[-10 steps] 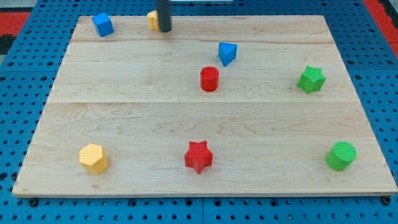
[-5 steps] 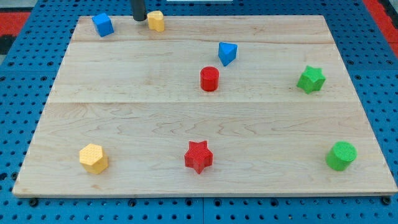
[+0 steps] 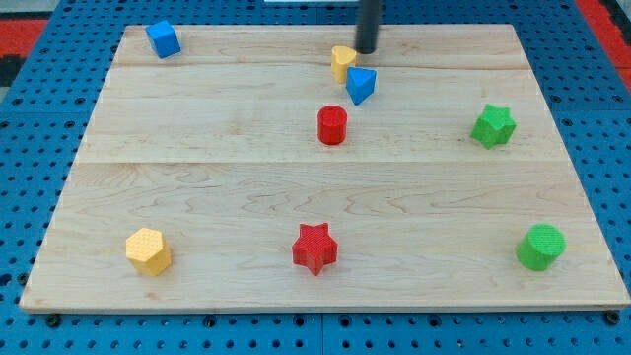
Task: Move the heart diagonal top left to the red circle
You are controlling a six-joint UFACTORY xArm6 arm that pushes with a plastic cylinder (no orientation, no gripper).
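The yellow heart [image 3: 342, 62] sits near the board's top centre, touching the upper left of the blue triangle [image 3: 361, 85]. The red circle [image 3: 332, 125] stands just below them, toward the view's bottom. My tip [image 3: 367, 49] is just to the right of the yellow heart and above the blue triangle, close to both.
A blue cube [image 3: 163, 39] is at the top left. A green star [image 3: 492, 126] is at the right, a green circle [image 3: 540, 247] at the bottom right, a red star [image 3: 315, 248] at the bottom centre, a yellow hexagon [image 3: 148, 250] at the bottom left.
The yellow heart has moved from the top left-centre to the right and a little down, up against the blue triangle. My tip has swung from its left side to its right side.
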